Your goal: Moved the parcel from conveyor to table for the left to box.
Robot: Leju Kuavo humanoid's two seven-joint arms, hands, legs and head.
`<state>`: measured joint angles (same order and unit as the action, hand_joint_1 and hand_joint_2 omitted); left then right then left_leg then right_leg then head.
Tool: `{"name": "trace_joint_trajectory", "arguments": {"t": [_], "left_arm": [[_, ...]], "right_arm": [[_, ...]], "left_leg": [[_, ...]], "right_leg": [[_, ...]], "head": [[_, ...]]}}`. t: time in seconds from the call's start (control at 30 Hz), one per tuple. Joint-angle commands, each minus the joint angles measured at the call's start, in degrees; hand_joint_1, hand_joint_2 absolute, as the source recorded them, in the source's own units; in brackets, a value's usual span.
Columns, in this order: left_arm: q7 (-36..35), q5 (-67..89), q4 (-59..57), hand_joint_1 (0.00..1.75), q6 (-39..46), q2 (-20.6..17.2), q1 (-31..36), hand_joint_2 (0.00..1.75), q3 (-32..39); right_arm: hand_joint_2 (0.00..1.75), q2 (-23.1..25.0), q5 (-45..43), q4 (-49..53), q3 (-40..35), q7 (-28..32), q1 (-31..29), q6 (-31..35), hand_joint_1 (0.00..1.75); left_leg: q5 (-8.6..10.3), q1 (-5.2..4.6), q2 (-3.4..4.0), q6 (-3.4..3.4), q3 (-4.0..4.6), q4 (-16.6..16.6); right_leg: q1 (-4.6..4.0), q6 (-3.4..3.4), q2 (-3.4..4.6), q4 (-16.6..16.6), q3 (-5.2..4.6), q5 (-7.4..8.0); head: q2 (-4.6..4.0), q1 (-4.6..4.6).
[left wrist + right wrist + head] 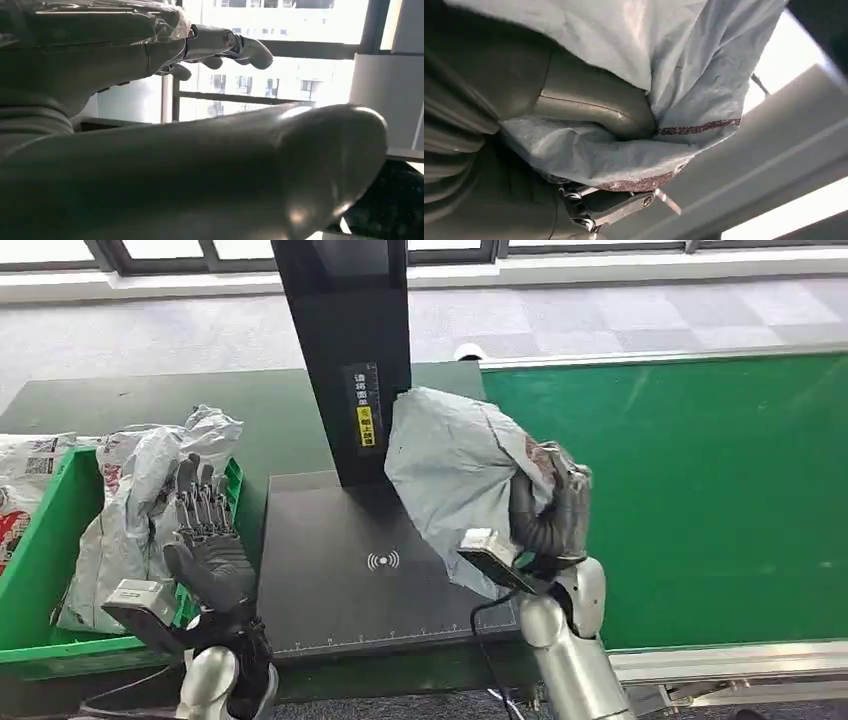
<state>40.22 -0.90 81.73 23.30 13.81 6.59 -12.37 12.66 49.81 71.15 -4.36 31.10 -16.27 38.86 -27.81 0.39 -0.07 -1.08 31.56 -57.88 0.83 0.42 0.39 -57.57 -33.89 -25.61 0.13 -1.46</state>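
Right hand [552, 508] raised, fingers wrapped around grey parcel [455, 475], held over dark scan table [330, 570] beside green conveyor [700, 490]. Left hand [205, 540] upright, fingers spread, holding nothing, near green box [40, 550].

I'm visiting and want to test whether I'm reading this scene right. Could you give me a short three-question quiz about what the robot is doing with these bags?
1. True or false: the right robot hand holds a grey parcel above the black pad.
2. Which colour is the conveyor belt? A) blue B) green C) red
3. Fill in: the left robot hand, fingers spread and holding nothing, is raised in front of the green ____ that holds other parcels.

Key: 1 true; 2 B; 3 box.
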Motion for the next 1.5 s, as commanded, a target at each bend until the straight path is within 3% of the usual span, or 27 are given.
{"name": "trace_joint_trajectory", "arguments": {"t": [0.03, 0.23, 0.77, 0.8, 0.83, 0.87, 0.93, 1.17, 1.37, 1.5], "left_arm": [[-0.22, -0.76, -6.95, 0.00, 0.27, -1.02, 4.14, 0.00, -3.70], [-0.22, -1.06, -7.32, 0.00, 0.30, -1.00, 4.52, 0.00, -3.78], [-0.22, -1.51, -8.61, 0.00, 0.16, -0.80, 5.50, 0.00, -2.63], [-0.22, -1.29, -8.36, 0.00, 0.39, -0.79, 5.26, 0.00, -2.48], [-0.22, -0.65, -8.18, 0.00, 1.03, -0.81, 4.99, 0.00, -2.40], [-0.22, -0.24, -8.07, 0.00, 1.66, -0.76, 4.63, 0.00, -2.50], [-0.22, 0.81, -7.46, 0.00, 4.62, -0.42, 4.16, 0.00, -2.19], [-0.22, 1.15, -5.21, 0.00, 10.75, -0.50, 1.68, 0.00, -3.72], [-0.22, 1.67, -7.07, 0.00, 11.18, -0.67, 2.58, 0.00, -4.51], [-0.66, 6.41, -11.89, 0.00, 13.71, -1.53, 4.77, 0.00, -6.86]], "right_arm": [[1.75, 4.04, -4.54, -41.13, -10.29, 0.05, -16.61, -0.73, 1.75], [1.75, 3.96, -5.30, -42.69, -10.37, 0.71, -17.04, -0.79, 1.75], [1.75, 5.91, -5.41, -45.24, -12.98, 1.03, -16.90, -4.55, 1.75], [1.75, 5.95, -5.18, -44.60, -13.37, 1.08, -16.59, -4.35, 1.03], [1.75, 5.93, -5.52, -43.43, -13.50, 1.06, -16.00, -4.62, 0.44], [1.75, 5.76, -5.85, -41.47, -13.80, 1.43, -14.95, -4.65, 0.00], [1.75, 5.34, -6.58, -38.23, -14.37, 2.04, -13.35, -4.67, 0.00], [1.75, 0.57, -10.33, -12.93, -18.81, -0.19, -0.78, -7.78, 0.00], [1.75, -0.67, -10.88, -10.25, -19.49, -0.74, 1.34, -8.91, 0.00], [1.75, -4.00, -9.61, 4.49, -21.07, -2.20, 10.92, -13.86, 0.00]], "left_leg": [[0.13, 0.01, 0.29, 0.01, -0.15, 0.22], [0.12, -0.02, -0.10, 0.02, -0.04, 0.08], [0.10, 0.00, -0.10, 0.01, 0.11, 0.05], [0.12, 0.02, -0.08, 0.02, 0.07, 0.10], [0.11, 0.01, -0.10, 0.01, 0.11, 0.05], [0.12, 0.02, -0.07, 0.01, 0.07, 0.11], [0.11, 0.02, -0.11, 0.02, 0.05, 0.11], [0.10, 0.02, -0.27, 0.03, 0.10, 0.09], [0.12, 0.01, -0.34, 0.04, 0.11, 0.09], [0.13, 0.02, -0.46, 0.05, 0.07, 0.16]], "right_leg": [[-0.04, -0.10, 0.24, 0.18, 0.03, 0.20], [-0.06, -0.06, -0.10, 0.02, 0.02, 0.05], [-0.02, -0.07, -0.09, -0.01, -0.14, 0.05], [-0.04, -0.09, -0.08, 0.04, -0.10, 0.07], [-0.04, -0.08, -0.10, -0.01, -0.14, 0.05], [-0.05, -0.10, -0.07, 0.05, -0.11, 0.07], [-0.06, -0.08, -0.11, 0.06, -0.07, 0.05], [-0.05, -0.06, -0.26, 0.06, -0.07, 0.01], [-0.03, -0.05, -0.33, 0.08, -0.08, 0.00], [-0.05, -0.07, -0.47, 0.16, 0.01, -0.02]], "head": [[0.00, 0.00], [0.00, 0.00], [0.00, 0.00], [0.00, 0.00], [0.00, 0.00], [0.00, 0.00], [0.00, 0.00], [0.00, 0.00], [0.00, 0.00], [0.00, 0.00]]}}
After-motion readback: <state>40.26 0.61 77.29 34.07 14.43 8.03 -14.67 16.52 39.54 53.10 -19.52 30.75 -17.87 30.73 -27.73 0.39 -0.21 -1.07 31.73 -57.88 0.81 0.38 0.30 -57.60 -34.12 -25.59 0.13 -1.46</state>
